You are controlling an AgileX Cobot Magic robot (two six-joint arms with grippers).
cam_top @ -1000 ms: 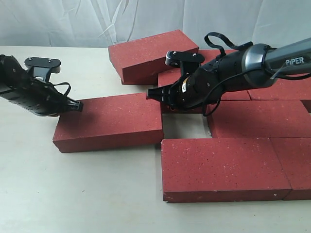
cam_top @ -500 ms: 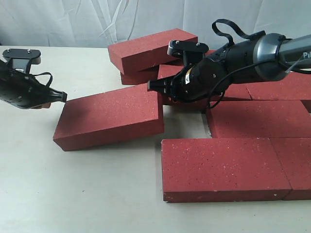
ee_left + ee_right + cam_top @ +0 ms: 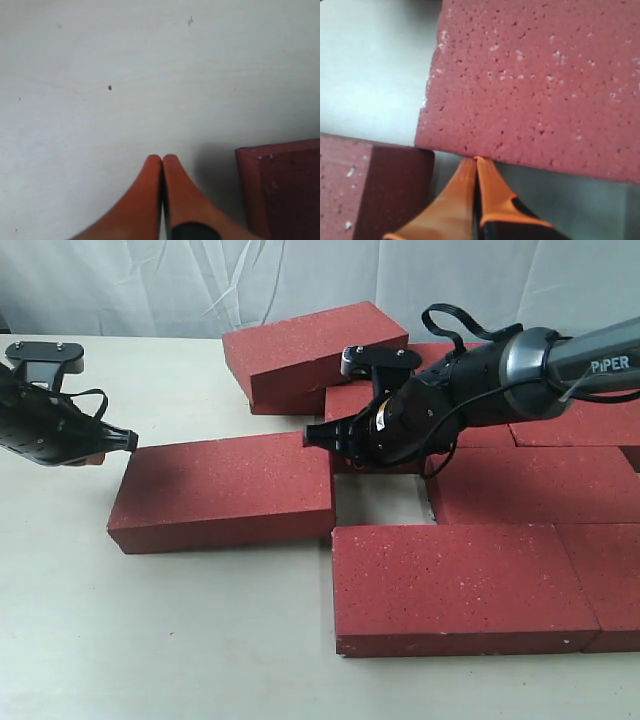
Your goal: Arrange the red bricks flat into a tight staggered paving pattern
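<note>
Step in hand, as judged: sliding the loose brick rightward into the open slot in the paving.

- The brick lies flat on the counter, left of the laid red bricks and slightly skewed to their rows.
- Left claw: fingers pressed together, holding nothing. Its tip is at the brick's far-left corner; contact cannot be confirmed.
- Right claw: also closed and empty, tip against the brick's edge near its back-right corner.
- A spare brick leans tilted at the back.

Advice: push low and centred on the left end face so the brick slides without pivoting. Use the right claw only as a guide, then clear it from the slot. Square the skew before the seam closes, or the corner may ride up on the front brick.
</note>
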